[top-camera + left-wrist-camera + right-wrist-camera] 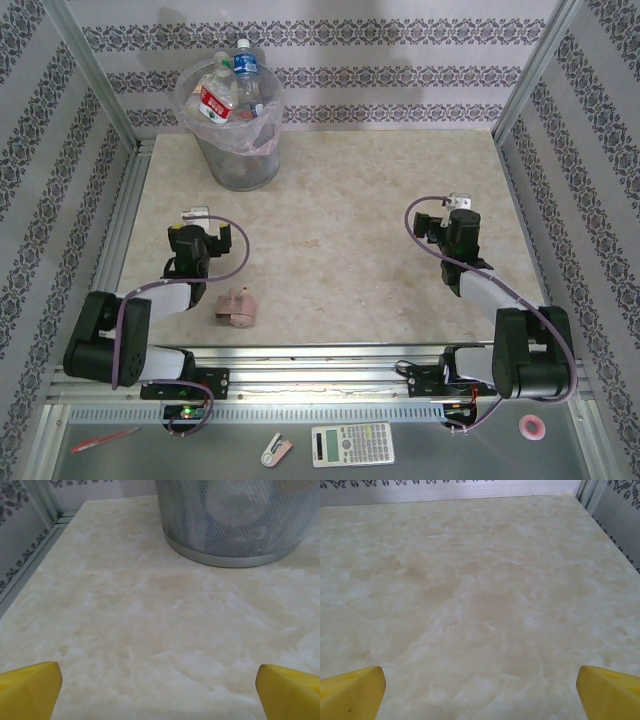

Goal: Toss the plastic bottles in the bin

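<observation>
The left gripper (197, 213) sat near the tabletop's left edge, its yellow fingertips (30, 690) spread wide over bare marble, holding nothing. Beyond it, at the far-left corner, stood the bin (238, 165), with the plastic bottles (230, 88) heaped inside and poking above its rim. A pink lumpy object (237, 306) lay by the near edge. The right gripper (459, 204), toward the right edge, had its jaws equally parted and empty.

The plastic bottles (232, 88) are heaped in the bin (240, 160), set at the worktop's (340, 240) far-left corner; a lump (237, 306) is seen near the front edge.
</observation>
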Controlling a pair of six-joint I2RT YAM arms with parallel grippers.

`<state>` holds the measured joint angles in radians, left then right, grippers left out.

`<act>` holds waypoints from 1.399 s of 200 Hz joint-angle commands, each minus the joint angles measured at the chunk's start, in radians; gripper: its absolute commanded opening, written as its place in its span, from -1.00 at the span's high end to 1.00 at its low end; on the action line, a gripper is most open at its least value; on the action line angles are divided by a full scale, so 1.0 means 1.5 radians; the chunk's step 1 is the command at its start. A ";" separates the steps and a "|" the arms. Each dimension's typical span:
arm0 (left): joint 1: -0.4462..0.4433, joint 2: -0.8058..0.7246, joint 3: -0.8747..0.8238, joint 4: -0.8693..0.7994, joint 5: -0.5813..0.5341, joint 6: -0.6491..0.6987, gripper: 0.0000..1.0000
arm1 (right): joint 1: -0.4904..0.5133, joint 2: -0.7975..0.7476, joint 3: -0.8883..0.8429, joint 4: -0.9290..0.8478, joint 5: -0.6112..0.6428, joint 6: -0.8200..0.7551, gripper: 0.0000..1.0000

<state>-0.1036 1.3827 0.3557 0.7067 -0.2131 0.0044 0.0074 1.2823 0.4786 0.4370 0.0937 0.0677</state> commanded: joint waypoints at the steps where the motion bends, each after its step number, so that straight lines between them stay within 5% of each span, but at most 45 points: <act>1: -0.001 0.085 -0.060 0.280 0.057 0.059 -0.99 | -0.001 0.021 -0.003 0.178 -0.048 -0.041 -0.95; 24: 0.004 0.131 -0.089 0.370 0.048 0.048 -0.99 | 0.015 -0.013 0.005 0.077 -0.068 -0.103 -0.95; 48: 0.003 0.172 -0.085 0.417 0.060 0.059 -0.99 | 0.017 -0.069 -0.086 0.143 -0.025 -0.084 -0.96; 68: 0.024 0.124 -0.015 0.204 0.093 0.033 -0.99 | 0.000 0.030 -0.065 0.176 -0.060 -0.067 -0.95; 76: 0.045 0.137 -0.003 0.208 0.130 0.025 -0.99 | -0.004 0.047 -0.011 0.090 -0.067 -0.054 -0.95; 90: 0.065 0.136 0.002 0.190 0.138 -0.001 -0.99 | -0.021 0.122 0.029 0.111 -0.019 0.016 -0.96; 106: 0.069 0.142 0.011 0.183 0.144 -0.002 -0.99 | 0.008 0.160 0.094 0.026 -0.032 -0.032 -0.95; 131: 0.071 0.139 0.023 0.157 0.147 -0.005 -0.99 | 0.014 0.137 0.037 0.105 -0.040 -0.040 -0.95; 157: 0.073 0.138 0.024 0.152 0.150 -0.006 -0.99 | 0.033 0.179 -0.109 0.428 -0.019 -0.052 -0.96; 171: 0.072 0.138 0.023 0.155 0.150 -0.006 -0.99 | 0.010 0.144 -0.050 0.265 -0.023 -0.022 -0.96; 185: 0.073 0.138 0.023 0.155 0.150 -0.007 -0.99 | -0.002 0.170 -0.069 0.349 -0.042 -0.016 -0.96; 280: 0.074 0.138 0.023 0.154 0.150 -0.006 -0.99 | -0.001 0.155 -0.061 0.304 -0.041 -0.021 -0.95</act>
<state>-0.0044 1.6016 0.3767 0.9482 -0.0029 0.0105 0.0208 1.5249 0.3710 0.8654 0.0467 0.0204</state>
